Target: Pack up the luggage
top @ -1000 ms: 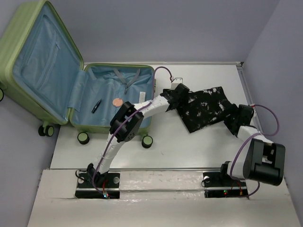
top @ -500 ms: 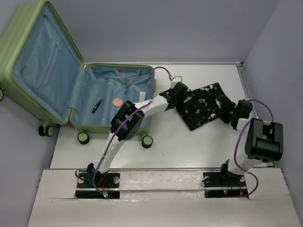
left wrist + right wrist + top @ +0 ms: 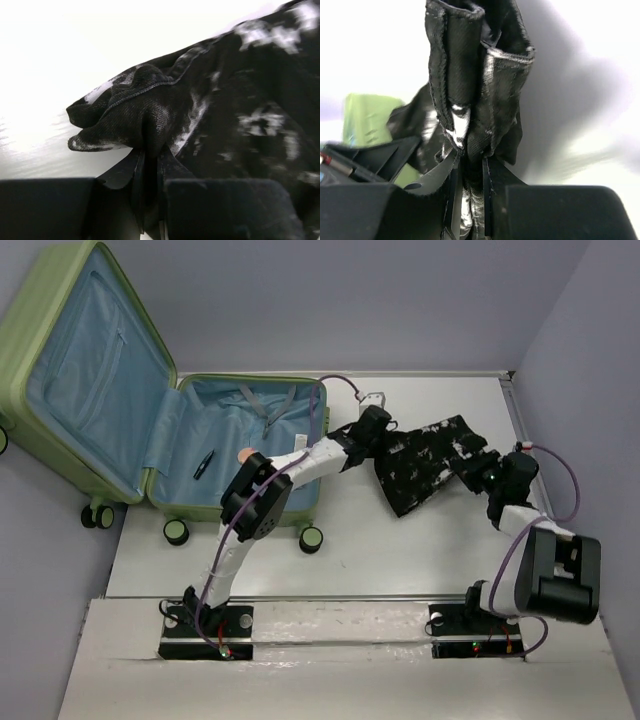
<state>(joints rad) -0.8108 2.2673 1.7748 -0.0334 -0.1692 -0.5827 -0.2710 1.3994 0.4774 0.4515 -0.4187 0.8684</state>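
Both ends are gripping. My left gripper (image 3: 372, 430) has its jaws pinched almost together on a bunched fold at the left corner of the cloth (image 3: 430, 462); in the left wrist view the fabric wads up right above the fingertips. My right gripper (image 3: 497, 475) is likewise clamped nearly closed on the cloth's right edge; in the right wrist view a doubled hem runs straight up out of the jaws. The black-and-white cloth spans between the two grips over the right half of the table (image 3: 400, 550); I can't tell whether its middle touches the surface. The luggage (image 3: 215, 420) sits at the left of the table, wide open: base lying flat with the blue lining up, lid tilted back to the left past the table edge. A pen (image 3: 203, 464) lies in the base. Two wheels (image 3: 311, 538) show along the base's near edge. My left arm crosses over the base's near right corner, and the left gripper is just beside the base's right rim, outside it. The cloth is entirely to the right of the luggage, none of it inside.
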